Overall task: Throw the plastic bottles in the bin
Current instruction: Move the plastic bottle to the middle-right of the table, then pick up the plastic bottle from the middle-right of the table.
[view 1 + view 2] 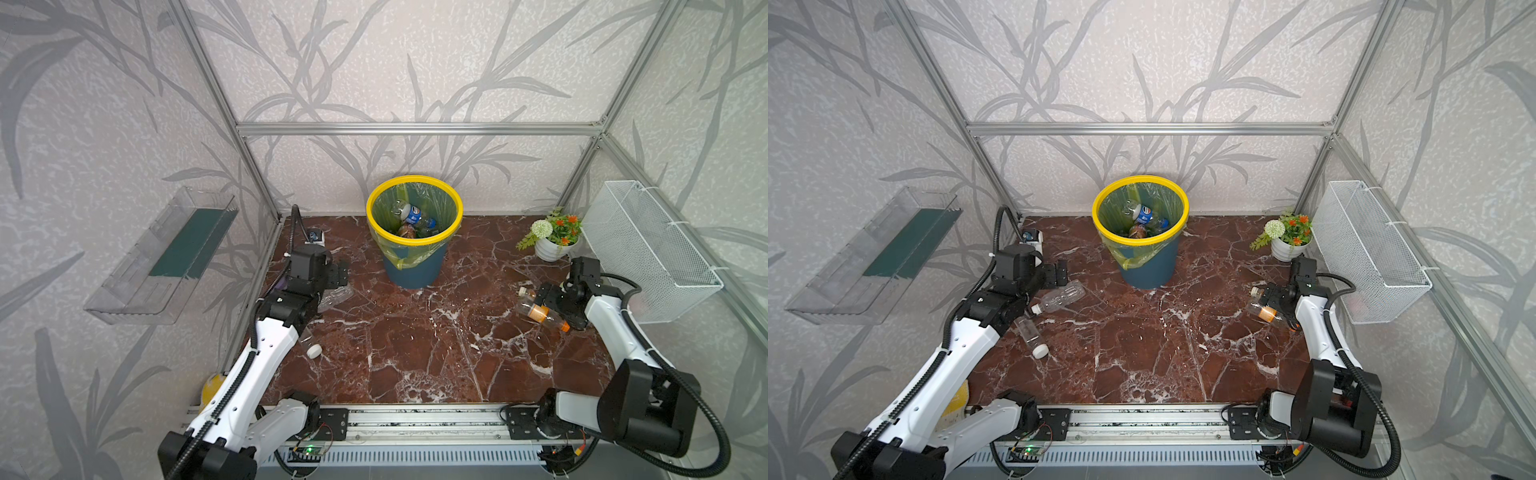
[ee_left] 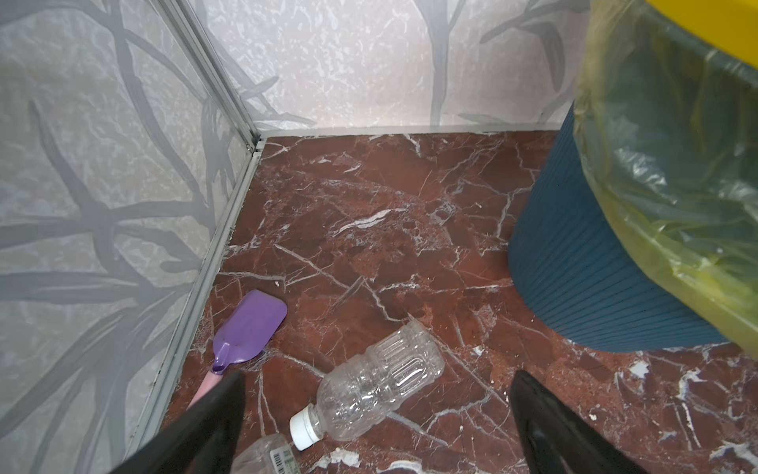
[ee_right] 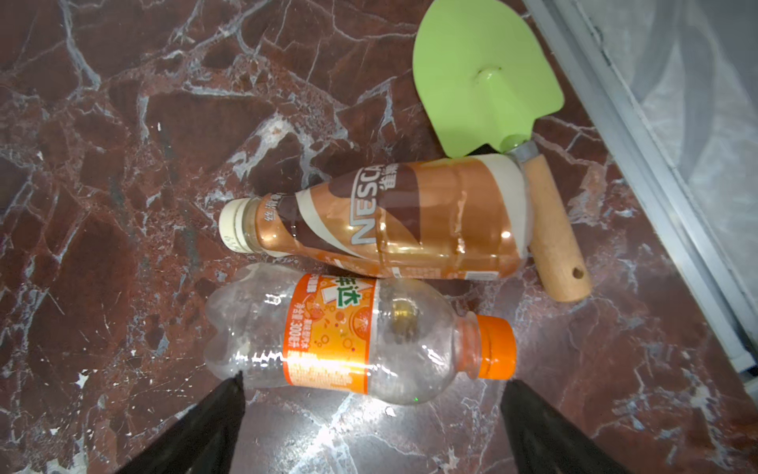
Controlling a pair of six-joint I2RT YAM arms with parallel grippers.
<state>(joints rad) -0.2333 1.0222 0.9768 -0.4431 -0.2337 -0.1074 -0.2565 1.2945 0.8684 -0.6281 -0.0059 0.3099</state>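
Red marble tabletop [image 1: 415, 353], centre frame: the bin [image 1: 419, 272] holds several plastic bottles [image 1: 413, 214]; left gripper [image 2: 378, 374] and right gripper [image 3: 371, 379] gape wide, holding nothing.

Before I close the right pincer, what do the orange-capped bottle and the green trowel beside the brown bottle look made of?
Orange-capped bottle: thin clear plastic, glossy; you see through it and it throws sharp highlights, with a printed wrap label. Green trowel: blade probably painted metal, smooth with a grey ferrule; its handle looks like bare wood, matte tan, though grain is hard to tell.
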